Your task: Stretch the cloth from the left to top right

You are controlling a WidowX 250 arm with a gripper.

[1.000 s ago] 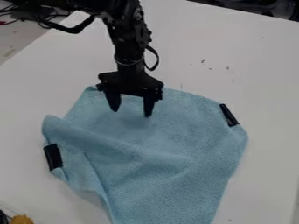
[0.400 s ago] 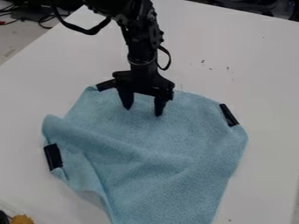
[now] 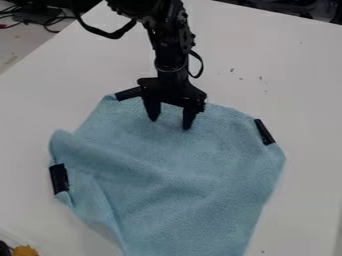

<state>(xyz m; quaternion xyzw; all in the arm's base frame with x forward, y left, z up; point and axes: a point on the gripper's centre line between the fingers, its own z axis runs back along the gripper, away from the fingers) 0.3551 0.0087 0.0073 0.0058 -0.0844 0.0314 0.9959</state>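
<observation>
End effector, camera view: black two-finger unit, directed downward over the upper part of the cloth; fingers spread apart, with a gap between the tips. Contact between tips and cloth cannot be determined.
Arm: black, entering at the top edge, left of centre.
Cloth: light blue, lying on the worktop from the left and centre to the lower edge of the view, where it is cut off.
Cloth surface: upper area mostly flat; a raised fold runs from the left edge diagonally down toward the middle.
Upper strip: black, at the cloth's upper-left corner, just beside the end effector.
Right strip: black, at the cloth's upper-right edge, tilted.
Left strip: black, at the cloth's left edge, near upright in the view.
Cables: dark, upper-left corner, beyond the worktop.
Yellow item, lower-left corner, partly visible.
</observation>
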